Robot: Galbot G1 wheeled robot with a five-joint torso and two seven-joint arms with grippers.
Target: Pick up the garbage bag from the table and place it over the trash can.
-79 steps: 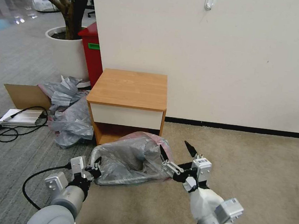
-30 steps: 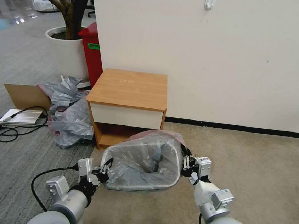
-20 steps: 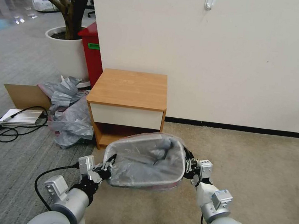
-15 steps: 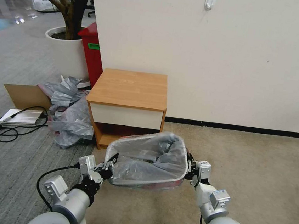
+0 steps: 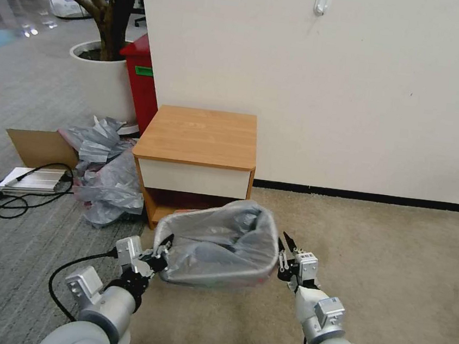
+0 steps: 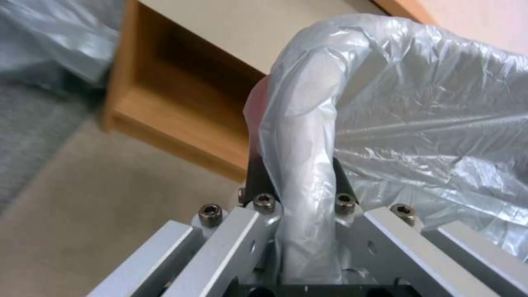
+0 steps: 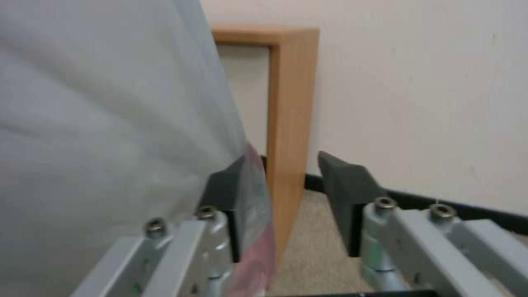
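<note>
A big white planter (image 5: 101, 79) with a tree trunk is standing at the far left, a tall red bin (image 5: 140, 83) just beside it. A heap of grey plastic bags (image 5: 106, 173) is lying on the floor, touching a cardboard flap (image 5: 41, 146). A black cable (image 5: 16, 193) is coiling nearby. A white hook (image 5: 322, 3) is hanging on the wall.

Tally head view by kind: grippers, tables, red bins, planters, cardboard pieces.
Grippers: 2 (left gripper, shut on the garbage bag; right gripper, open)
Table: 1
Red bin: 1
Planter: 1
Cardboard piece: 1
Total: 6
</note>
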